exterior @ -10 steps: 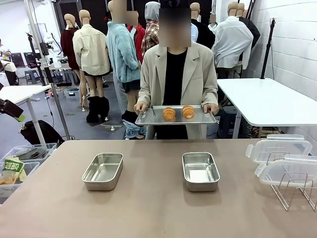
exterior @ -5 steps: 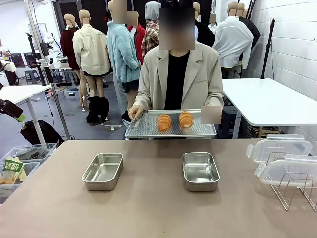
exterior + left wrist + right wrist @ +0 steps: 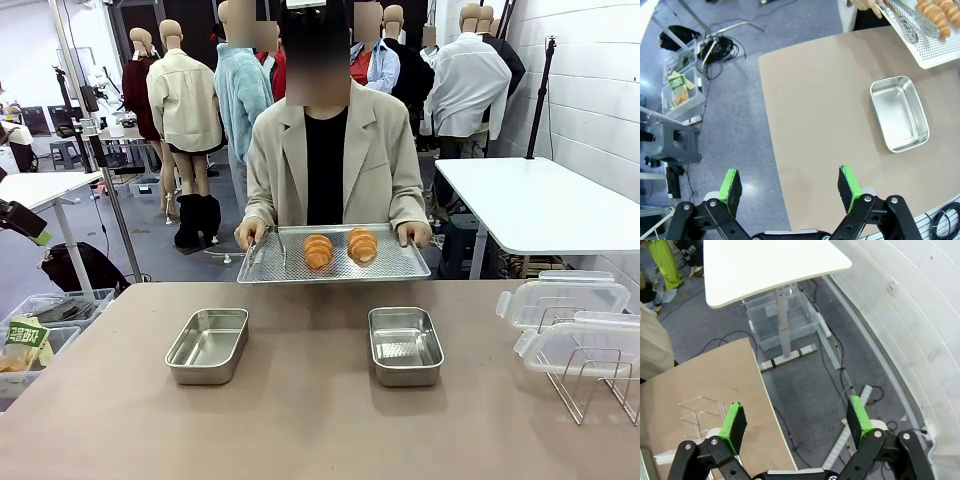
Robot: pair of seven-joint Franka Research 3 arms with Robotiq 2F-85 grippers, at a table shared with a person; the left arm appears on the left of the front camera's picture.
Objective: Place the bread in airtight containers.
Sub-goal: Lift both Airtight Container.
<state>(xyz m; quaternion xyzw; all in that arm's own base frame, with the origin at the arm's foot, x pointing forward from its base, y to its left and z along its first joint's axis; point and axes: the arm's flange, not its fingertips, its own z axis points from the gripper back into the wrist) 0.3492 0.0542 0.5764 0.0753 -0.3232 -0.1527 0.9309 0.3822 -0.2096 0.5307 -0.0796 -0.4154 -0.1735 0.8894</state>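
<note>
In the front view, a person at the far side holds a tray (image 3: pixel 400 264) level, a hand (image 3: pixel 250 235) at each end, just above the far edge of the tabletop (image 3: pixel 300 420). The bread (image 3: pixel 319 251), two pieces side by side, lies on the tray, apparently brought over for packing. Two tins (image 3: pixel 207 345) sit open and empty, well apart, likely one for each piece. Their lids (image 3: pixel 565 298) wait on a rack (image 3: pixel 590 385) at the right, out of the way.

In the left wrist view, the left jaws are spread wide and hold nothing. They hang high over the tabletop's corner, looking down at one tin, with the tray beyond it.

In the right wrist view, the right jaws are also wide apart and empty, poised high over the floor (image 3: pixel 805 370) off the tabletop's edge, near the rack.
</note>
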